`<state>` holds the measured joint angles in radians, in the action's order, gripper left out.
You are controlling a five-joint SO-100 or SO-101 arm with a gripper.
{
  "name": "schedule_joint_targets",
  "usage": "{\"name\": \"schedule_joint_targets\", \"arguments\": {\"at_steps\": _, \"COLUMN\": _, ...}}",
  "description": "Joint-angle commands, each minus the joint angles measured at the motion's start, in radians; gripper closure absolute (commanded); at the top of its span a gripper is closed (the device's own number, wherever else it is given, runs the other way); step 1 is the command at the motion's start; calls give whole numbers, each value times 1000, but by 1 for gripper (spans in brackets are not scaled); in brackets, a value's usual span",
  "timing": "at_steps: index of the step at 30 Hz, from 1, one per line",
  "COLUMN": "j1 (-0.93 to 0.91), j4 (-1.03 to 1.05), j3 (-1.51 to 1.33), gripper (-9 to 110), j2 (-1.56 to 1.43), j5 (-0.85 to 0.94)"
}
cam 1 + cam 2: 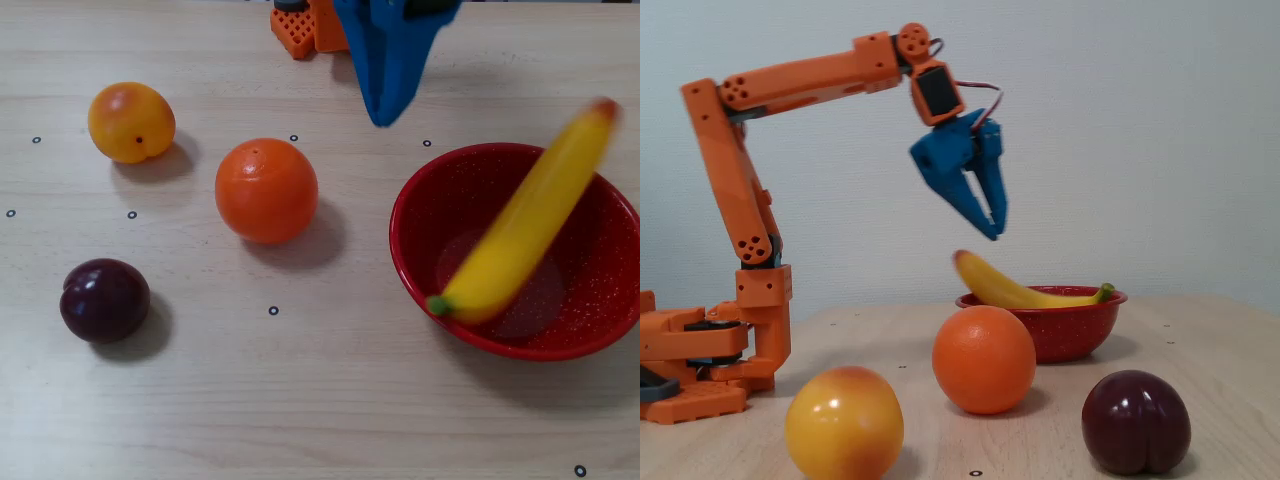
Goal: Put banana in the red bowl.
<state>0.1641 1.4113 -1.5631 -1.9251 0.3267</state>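
My gripper (990, 228) hangs in the air above the table (1220, 360), well clear of everything, its blue fingers pointing down and tilted a little; in the fixed view the tips sit close together with nothing between them, but I cannot tell for sure whether the jaws are parted or fully closed. In the overhead view only the blue tip of the gripper (383, 118) shows at the top edge, beside the bowl's far rim and not touching it. The banana (530, 215) is in the bowl (590, 300): it lies slantwise across it, green tip at the near-left rim, reddish tip raised over the far-right rim, and it looks blurred there. In the fixed view the banana (1015, 290) rests on the bowl (1070, 335) with one end sticking up above the left rim and the green stem at the right rim. On the table, apart from the bowl, sit an orange (266, 190) nearest to it, a yellow-orange fruit (131, 122) further left, and a dark plum (104, 299) at the near left, none touching another.
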Motion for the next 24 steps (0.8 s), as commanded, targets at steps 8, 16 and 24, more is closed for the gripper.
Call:
{"name": "schedule_joint_targets", "arguments": {"at_steps": 8, "j1": -67, "j4": -133, "j3": -353, "gripper": 102, "j2": -443, "j5": -60}}
{"name": "schedule_joint_targets", "arguments": {"at_steps": 16, "j1": -138, "j4": -87, "j3": -609, "gripper": 102, "j2": -667, "j5": -89}}
{"name": "schedule_joint_targets", "arguments": {"at_steps": 24, "j1": -129, "j4": -46, "j3": -799, "gripper": 102, "j2": -862, "j5": -144}}
